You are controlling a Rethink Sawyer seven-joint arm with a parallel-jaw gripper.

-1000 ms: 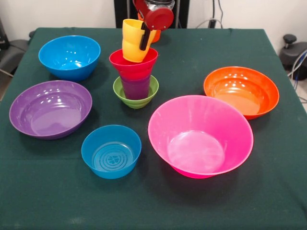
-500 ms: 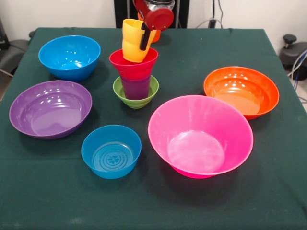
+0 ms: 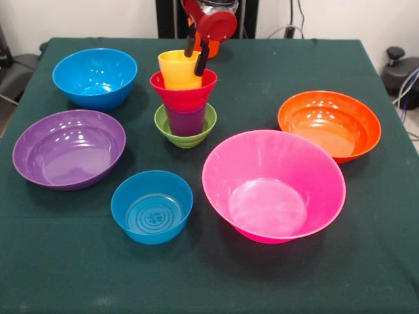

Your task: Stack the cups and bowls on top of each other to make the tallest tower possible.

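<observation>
A single raised front camera looks obliquely down across the whole dark green cloth-covered desk (image 3: 59, 275) from fairly near its front edge

There were seven bowls (image 3: 273, 185) on the table: two blue, and one each purple, pink, orange, green and red. Three cups (image 3: 179, 69) showed: yellow, purple, orange.

Around the tower (image 3: 184, 98), bare cloth lies on its right, toward the orange bowl (image 3: 329, 124). The pink bowl (image 3: 273, 185) and small blue bowl (image 3: 152, 206) block the front; the gripper (image 3: 196, 57) crowds its top.
</observation>
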